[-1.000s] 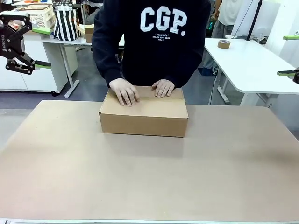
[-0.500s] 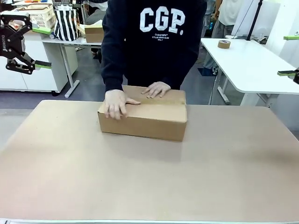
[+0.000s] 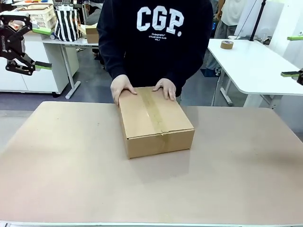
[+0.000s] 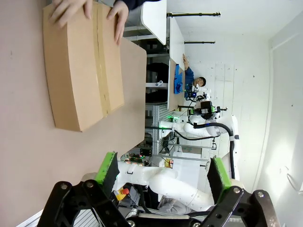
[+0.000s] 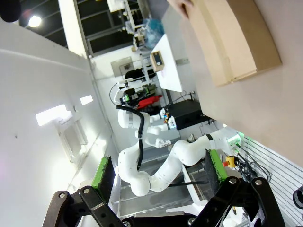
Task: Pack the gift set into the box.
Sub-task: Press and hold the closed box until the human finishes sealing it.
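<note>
The box (image 3: 156, 120) lies shut in the middle of the table, a strip of tape running along its top seam, one short end toward me. A person stands at the far side with both hands (image 3: 123, 87) on the box's far end. The gift set is hidden from view. My left gripper (image 3: 43, 48) hangs open high at the far left, well away from the box. My right gripper (image 3: 292, 56) is open at the right edge, also high. The left wrist view has the box (image 4: 80, 66) far beyond the open left gripper (image 4: 163, 172). The right wrist view has the box (image 5: 236, 38) beyond the open right gripper (image 5: 158, 174).
The brown table top (image 3: 71, 179) is bare around the box. A white table at the back right carries a tape roll (image 3: 227, 44). Behind on the left stand a striped bag (image 3: 66, 23) and a small carton (image 3: 91, 33).
The person has turned the box about a quarter turn, so a short end now faces me, and moved both hands to its far end. Both grippers stayed still.
</note>
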Action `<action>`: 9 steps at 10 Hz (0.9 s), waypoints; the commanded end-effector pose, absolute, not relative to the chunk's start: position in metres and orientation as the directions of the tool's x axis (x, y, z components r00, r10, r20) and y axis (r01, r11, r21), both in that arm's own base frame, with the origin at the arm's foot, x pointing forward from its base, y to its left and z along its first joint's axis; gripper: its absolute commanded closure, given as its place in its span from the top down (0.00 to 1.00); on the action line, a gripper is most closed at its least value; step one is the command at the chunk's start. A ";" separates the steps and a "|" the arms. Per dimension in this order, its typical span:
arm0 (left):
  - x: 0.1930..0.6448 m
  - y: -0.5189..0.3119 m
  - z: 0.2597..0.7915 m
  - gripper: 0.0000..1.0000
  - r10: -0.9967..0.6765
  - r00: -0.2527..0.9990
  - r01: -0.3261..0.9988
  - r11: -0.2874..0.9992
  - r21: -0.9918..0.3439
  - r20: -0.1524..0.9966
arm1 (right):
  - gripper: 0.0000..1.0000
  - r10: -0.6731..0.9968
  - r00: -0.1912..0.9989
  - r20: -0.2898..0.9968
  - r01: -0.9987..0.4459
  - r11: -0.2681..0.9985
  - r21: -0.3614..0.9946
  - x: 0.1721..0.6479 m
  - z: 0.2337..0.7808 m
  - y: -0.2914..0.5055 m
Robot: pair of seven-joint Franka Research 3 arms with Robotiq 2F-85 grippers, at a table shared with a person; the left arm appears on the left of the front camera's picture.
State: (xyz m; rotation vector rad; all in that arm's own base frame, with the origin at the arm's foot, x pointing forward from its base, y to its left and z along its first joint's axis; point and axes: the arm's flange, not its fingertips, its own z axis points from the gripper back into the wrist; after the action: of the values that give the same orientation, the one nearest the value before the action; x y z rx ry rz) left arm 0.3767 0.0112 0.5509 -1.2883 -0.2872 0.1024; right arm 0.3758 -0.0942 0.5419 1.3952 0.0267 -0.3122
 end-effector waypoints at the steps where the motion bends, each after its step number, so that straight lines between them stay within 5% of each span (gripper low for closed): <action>1: 0.376 0.009 0.551 1.00 0.241 0.958 0.090 0.257 -0.962 0.154 | 1.00 -0.201 0.957 -0.207 0.232 0.109 0.967 0.377 0.546 -0.092; 9: 0.376 0.009 0.551 1.00 0.241 0.958 0.090 0.257 -0.962 0.154 | 1.00 -0.201 0.957 -0.207 0.232 0.109 0.967 0.377 0.546 -0.092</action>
State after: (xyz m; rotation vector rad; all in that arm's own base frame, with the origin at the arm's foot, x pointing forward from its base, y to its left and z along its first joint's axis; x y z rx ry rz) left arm 0.3766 0.0113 0.5509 -1.2889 -0.2867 0.1021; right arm 0.3758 -0.0941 0.5419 1.3952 0.0270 -0.3120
